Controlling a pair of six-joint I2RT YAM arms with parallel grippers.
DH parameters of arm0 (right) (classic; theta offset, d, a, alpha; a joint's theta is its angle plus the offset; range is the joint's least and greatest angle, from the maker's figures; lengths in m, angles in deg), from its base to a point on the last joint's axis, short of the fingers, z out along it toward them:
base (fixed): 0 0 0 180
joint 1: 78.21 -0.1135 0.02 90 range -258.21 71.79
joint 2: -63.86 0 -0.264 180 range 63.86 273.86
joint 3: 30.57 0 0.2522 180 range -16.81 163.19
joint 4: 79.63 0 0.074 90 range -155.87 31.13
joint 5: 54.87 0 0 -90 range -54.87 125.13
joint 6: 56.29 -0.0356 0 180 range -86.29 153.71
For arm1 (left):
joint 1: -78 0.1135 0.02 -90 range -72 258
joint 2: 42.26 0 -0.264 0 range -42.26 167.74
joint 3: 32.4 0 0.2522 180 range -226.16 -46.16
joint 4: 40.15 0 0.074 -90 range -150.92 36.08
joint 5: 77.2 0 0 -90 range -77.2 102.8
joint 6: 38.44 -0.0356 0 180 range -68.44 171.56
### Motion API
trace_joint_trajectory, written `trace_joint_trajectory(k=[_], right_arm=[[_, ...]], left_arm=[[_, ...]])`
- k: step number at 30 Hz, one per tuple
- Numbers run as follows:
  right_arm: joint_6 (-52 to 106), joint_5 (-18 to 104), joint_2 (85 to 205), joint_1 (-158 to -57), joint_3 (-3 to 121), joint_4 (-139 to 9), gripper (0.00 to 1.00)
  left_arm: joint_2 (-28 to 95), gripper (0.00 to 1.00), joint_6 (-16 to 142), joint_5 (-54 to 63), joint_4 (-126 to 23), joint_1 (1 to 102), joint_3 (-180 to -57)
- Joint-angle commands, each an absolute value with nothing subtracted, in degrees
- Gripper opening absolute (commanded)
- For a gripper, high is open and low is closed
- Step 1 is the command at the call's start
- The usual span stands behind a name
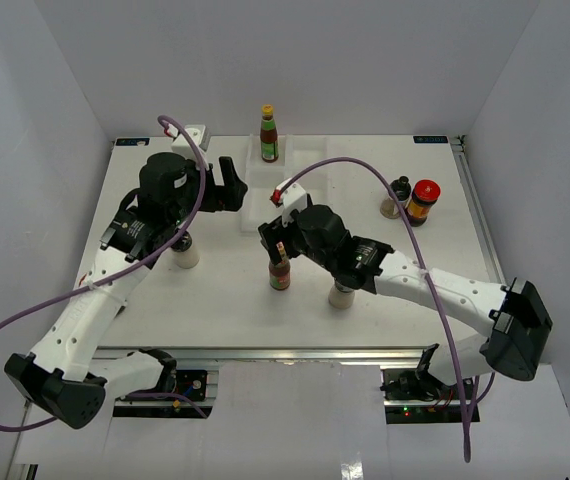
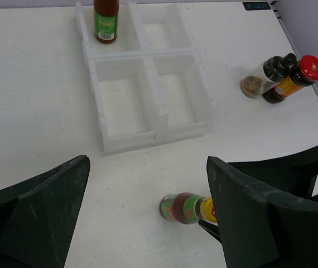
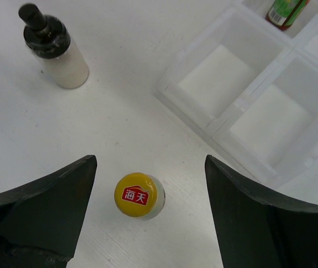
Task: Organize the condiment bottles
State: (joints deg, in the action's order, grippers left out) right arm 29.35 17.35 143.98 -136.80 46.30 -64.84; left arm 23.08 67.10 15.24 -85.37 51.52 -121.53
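The matte black right fingers [image 3: 47,212] stand wide either side of a slim sauce bottle [image 3: 139,195] with a round, glossy yellow cap, upright near the desk's front edge. The left fingers [image 2: 36,212] gape too. Beyond, a second sauce bottle [image 1: 269,135] stands in a far compartment of the smooth white tray [image 2: 148,53].

Seen from above, the left arm [image 1: 95,300] partly hides the cap of one pale shaker [image 1: 188,257], and the right arm [image 1: 435,288] covers the top of a second shaker [image 1: 342,295].

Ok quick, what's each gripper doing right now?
Left gripper: open, holding nothing.
Right gripper: open, one finger either side of the yellow-capped bottle, not gripping it.
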Motion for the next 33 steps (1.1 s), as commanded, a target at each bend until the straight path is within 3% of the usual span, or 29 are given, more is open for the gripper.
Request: trace_joint_trajectory(k=[1,5,13,22,33], right_arm=[[30.2,11.0,137.1,-137.0,52.1,-61.0,0.86],[29.6,5.2,131.8,-137.0,52.9,-57.3,0.90],[28.2,-3.3,121.9,-136.9,49.6,-54.4,0.92],[28.1,-4.8,119.3,-136.7,47.7,-53.4,0.93],[27.8,-4.8,118.0,-136.8,47.0,-53.1,0.94]], left_arm=[[23.6,0.96,64.9,5.7,-86.9,51.4,-125.5],[26.3,0.95,64.3,0.7,-89.2,50.8,-125.1],[30.5,0.93,64.4,8.6,-91.5,41.5,-121.8],[35.4,0.89,67.2,17.0,-93.9,34.4,-122.0],[41.3,0.76,70.5,23.1,-97.3,30.1,-123.0]])
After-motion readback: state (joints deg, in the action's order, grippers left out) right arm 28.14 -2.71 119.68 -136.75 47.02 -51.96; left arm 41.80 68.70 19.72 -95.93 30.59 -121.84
